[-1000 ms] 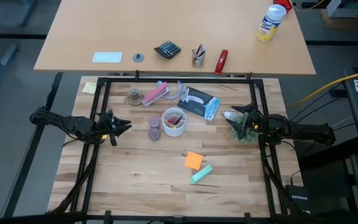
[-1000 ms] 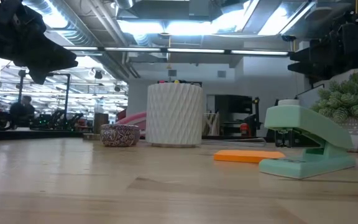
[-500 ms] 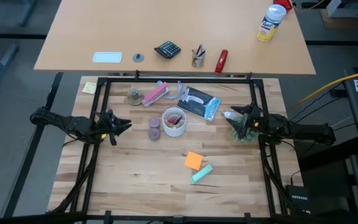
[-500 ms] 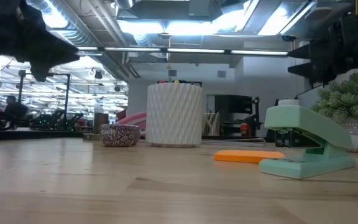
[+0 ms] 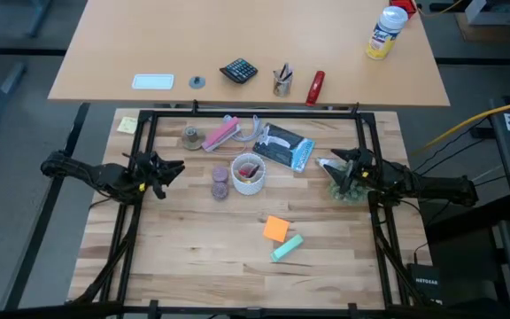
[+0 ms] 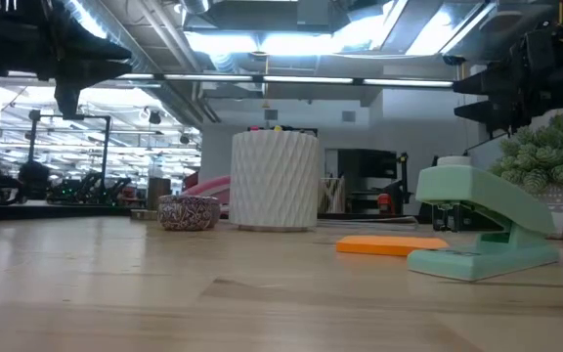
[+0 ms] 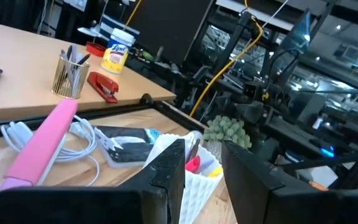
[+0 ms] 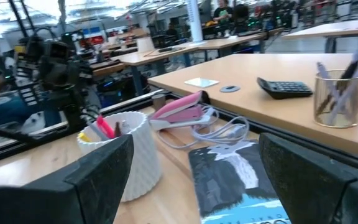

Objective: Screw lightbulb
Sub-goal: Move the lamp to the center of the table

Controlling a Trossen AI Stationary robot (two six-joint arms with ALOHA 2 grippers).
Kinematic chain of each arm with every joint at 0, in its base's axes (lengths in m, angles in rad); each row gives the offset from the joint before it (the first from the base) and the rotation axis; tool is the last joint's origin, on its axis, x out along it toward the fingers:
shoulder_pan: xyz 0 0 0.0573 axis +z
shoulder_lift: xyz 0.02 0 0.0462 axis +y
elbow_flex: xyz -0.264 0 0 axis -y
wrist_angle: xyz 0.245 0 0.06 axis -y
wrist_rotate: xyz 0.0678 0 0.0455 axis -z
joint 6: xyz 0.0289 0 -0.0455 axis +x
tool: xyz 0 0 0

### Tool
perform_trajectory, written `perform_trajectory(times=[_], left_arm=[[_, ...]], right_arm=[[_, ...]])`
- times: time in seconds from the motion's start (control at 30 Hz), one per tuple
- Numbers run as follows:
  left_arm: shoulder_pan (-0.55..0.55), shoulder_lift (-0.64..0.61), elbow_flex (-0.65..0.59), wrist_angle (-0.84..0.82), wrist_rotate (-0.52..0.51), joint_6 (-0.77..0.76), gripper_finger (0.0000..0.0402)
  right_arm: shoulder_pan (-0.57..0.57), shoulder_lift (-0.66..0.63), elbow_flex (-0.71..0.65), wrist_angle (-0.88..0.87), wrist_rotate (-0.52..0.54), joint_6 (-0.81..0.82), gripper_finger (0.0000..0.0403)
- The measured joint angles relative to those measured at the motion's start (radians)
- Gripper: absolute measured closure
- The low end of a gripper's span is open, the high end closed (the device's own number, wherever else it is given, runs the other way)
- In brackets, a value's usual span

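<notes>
Table (image 5: 193, 257) carries the white cup (image 5: 249, 175), the landmark. Left gripper (image 5: 173, 168) hangs left of the cup, fingers apart, empty. Right gripper (image 5: 326, 164) hangs right of it, fingers wide apart. Lightbulb partly visible. Judgement: reach for the bulb first.

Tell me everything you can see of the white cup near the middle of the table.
The white cup is a squat cylinder with a ribbed, woven-looking wall, seemingly plastic. It stands upright and open-topped on the wooden table, holding pink, red and yellow stick-like items. A small round object sits close beside it; whether they touch cannot be told. The left gripper and right gripper hang clear of it on either side.
</notes>
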Motion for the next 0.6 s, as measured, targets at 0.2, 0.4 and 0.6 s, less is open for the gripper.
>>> perform_trajectory(times=[0.2,0.4,0.6], left_arm=[[0.013,0.167,0.001,0.185,0.0,0.051,0.0304],[0.089,0.323,0.002,0.36,-0.186,0.199,0.0304],[0.19,0.374,0.002,0.284,-0.335,0.206,0.0304]], right_arm=[[0.0,0.0,0.0,0.0,0.006,0.0,0.0052],[0.0,0.0,0.0,0.0,0.003,0.002,0.0052],[0.0,0.0,0.0,-0.001,-0.002,0.003,0.0052]])
